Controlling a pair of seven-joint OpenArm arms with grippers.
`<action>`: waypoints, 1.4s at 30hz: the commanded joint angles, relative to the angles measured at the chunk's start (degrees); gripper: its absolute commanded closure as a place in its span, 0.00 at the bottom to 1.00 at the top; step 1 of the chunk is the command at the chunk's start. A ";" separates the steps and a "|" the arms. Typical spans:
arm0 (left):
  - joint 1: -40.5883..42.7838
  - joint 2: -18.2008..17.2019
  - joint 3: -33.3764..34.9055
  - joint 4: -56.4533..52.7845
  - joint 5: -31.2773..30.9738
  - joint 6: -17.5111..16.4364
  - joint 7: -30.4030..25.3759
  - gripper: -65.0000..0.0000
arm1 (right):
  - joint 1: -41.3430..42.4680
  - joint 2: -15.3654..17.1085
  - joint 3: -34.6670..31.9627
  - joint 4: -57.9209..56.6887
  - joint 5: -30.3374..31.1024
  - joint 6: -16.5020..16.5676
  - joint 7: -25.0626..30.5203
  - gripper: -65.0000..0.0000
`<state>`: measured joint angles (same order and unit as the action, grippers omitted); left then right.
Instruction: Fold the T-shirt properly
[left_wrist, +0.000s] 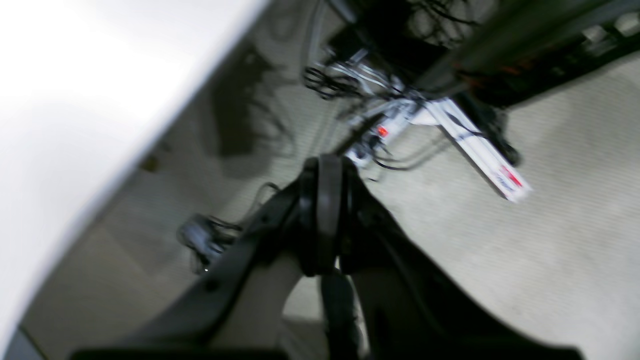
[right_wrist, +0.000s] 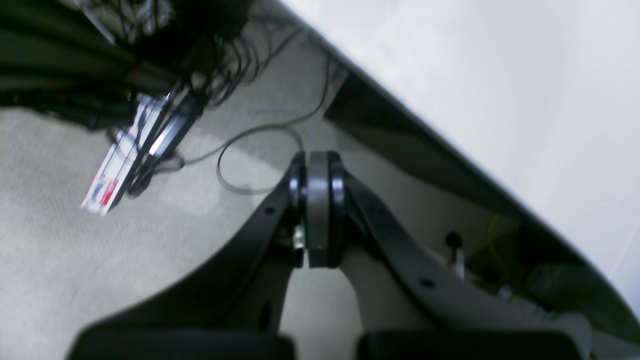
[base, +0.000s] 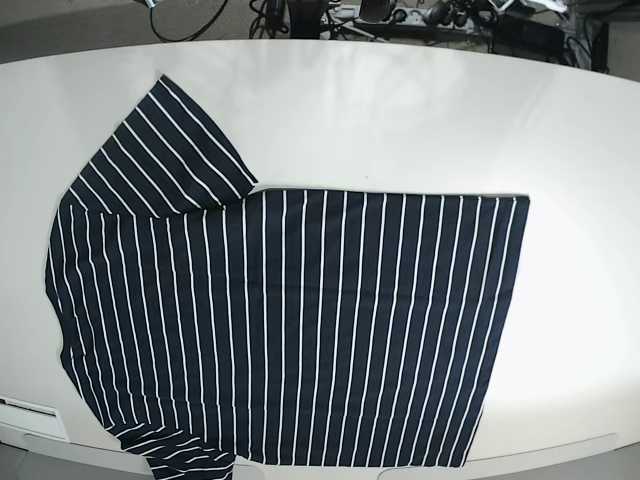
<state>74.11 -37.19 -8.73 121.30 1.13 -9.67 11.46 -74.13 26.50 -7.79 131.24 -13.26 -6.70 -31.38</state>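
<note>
The left gripper's black fingers (left_wrist: 327, 210) are pressed together with nothing between them, standing in the middle of the left wrist view over a pale grey carpeted floor (left_wrist: 500, 260). The right gripper's black fingers (right_wrist: 317, 210) are likewise closed on nothing, at the centre of the right wrist view above the same floor. Beyond the left fingers, toward the upper middle of that frame, lie a white power strip with a red light (left_wrist: 395, 127) and a tangle of black cables (left_wrist: 330, 82); the top and edge of the white table (left_wrist: 75, 100) fill the upper left, blurred. In the right wrist view a white strip with a red mark (right_wrist: 117, 170) sits at the left, a thin black cable loop (right_wrist: 240, 160) curls just beside the fingertips, and the table's white edge runs across the upper right. Neither gripper shows in the base view. There the large dark navy, short-sleeved T-shirt with thin white stripes (base: 300, 320) lies flat on the table, covering the left and centre of the frame, its hem at the right, one sleeve reaching toward the upper left and the other at the lower edge of the frame.
</note>
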 joint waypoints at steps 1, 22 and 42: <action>0.89 -0.26 -0.74 1.42 -0.13 0.22 -0.94 1.00 | -0.87 0.17 0.52 1.60 -0.55 -0.85 0.66 1.00; -11.78 -3.04 -1.25 5.18 8.87 2.40 -1.07 1.00 | 4.79 0.20 0.83 3.76 -12.28 1.53 3.54 1.00; -37.20 -18.99 -1.03 -17.88 12.39 -16.04 -17.27 0.71 | 28.59 0.35 0.83 -0.92 -1.79 15.06 8.61 1.00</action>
<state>37.21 -54.85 -9.04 102.89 13.76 -26.81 -5.39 -45.32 26.44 -7.25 129.56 -14.94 8.99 -23.57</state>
